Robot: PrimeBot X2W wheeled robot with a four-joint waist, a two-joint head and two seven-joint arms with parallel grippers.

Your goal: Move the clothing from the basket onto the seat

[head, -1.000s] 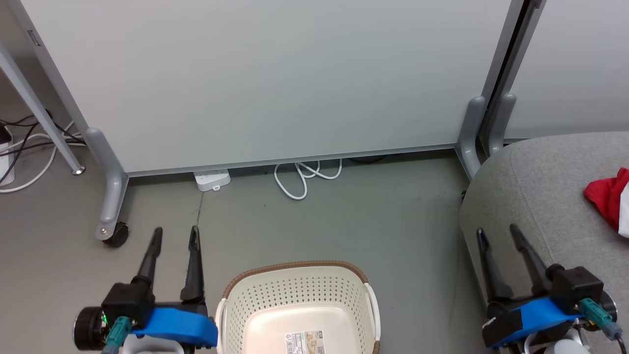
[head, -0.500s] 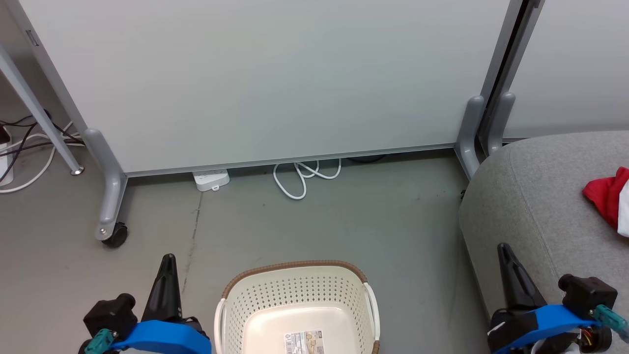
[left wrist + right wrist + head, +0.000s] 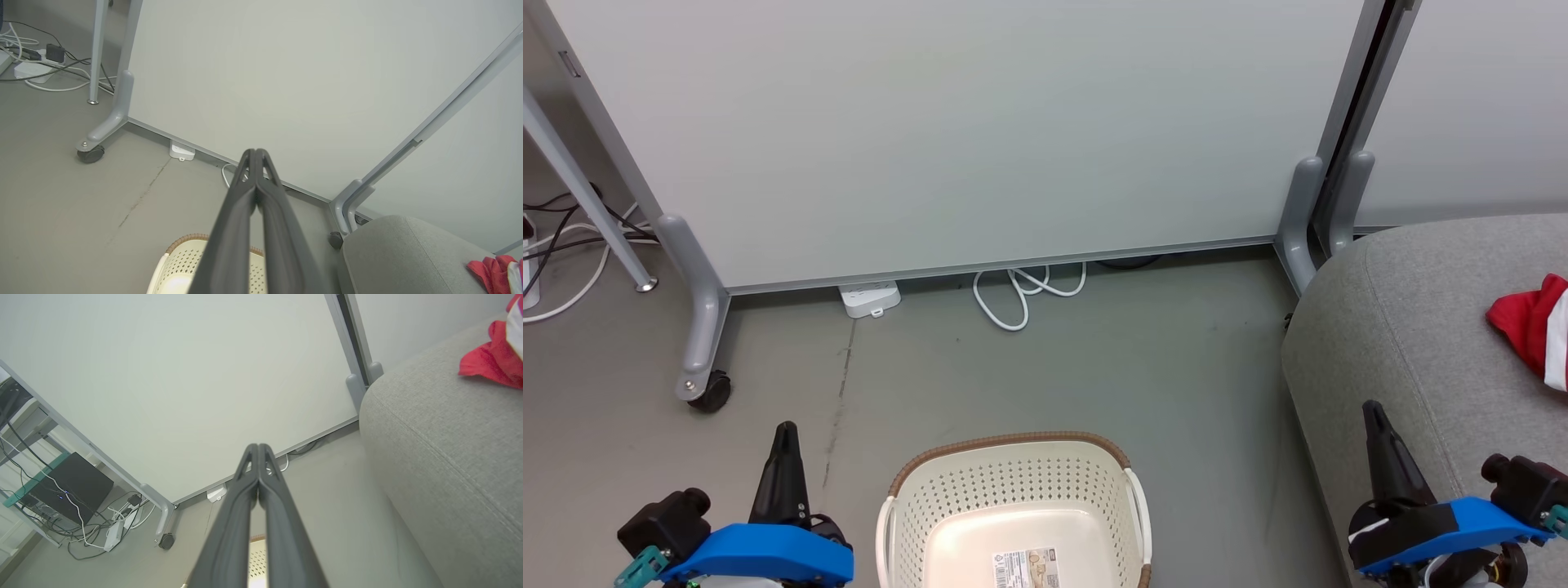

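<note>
Head view: the basket (image 3: 1013, 482) is sitting on the floor (image 3: 1094, 367) between the left gripper (image 3: 786, 426) and right gripper (image 3: 1372, 406), and the red clothing (image 3: 1531, 322) is lying on the seat (image 3: 1421, 327). Left wrist view: that gripper's fingers (image 3: 233, 228) are pressing together, holding nothing. Right wrist view is showing the same deal.

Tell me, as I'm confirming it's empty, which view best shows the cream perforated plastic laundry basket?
Head view: the cream basket faces up, bare bottom and label sticker plain. Left wrist view catches a rim corner behind the left gripper; right wrist view, a sliver behind the right gripper.
</note>
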